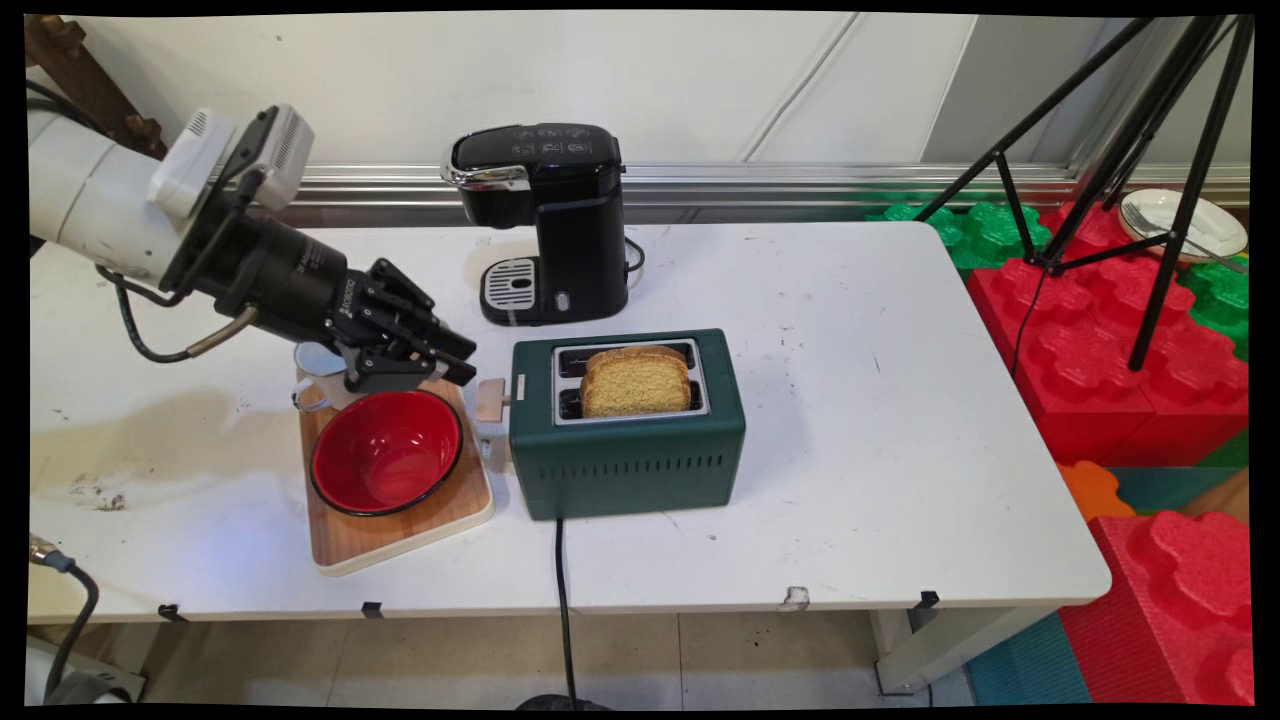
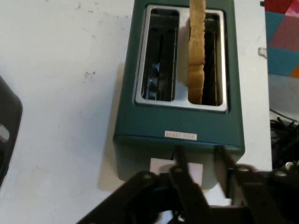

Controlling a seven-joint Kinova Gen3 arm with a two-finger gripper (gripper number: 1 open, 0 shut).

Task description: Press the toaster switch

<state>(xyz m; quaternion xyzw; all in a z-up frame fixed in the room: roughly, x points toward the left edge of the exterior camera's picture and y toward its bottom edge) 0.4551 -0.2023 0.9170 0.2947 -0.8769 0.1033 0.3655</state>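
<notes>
The green toaster (image 1: 627, 440) sits mid-table, its long axis running left to right, slots facing up. A slice of bread (image 1: 636, 382) stands on edge in the slot nearer the table's front (the other slot is empty). The gripper (image 2: 200, 161) hovers just off the toaster's left end, its fingers spread on either side of the pale lever (image 1: 490, 399). Left of the toaster, a red bowl (image 1: 386, 451) rests on a wooden board (image 1: 400, 530); a black coffee machine (image 1: 547, 222) stands behind.

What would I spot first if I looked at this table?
The green toaster in the middle, with a slice of bread sticking up from one slot. Just left of it, the robot's black pincer reaches toward its lever, above a red bowl on a wooden board. A black coffee machine stands behind.
</notes>
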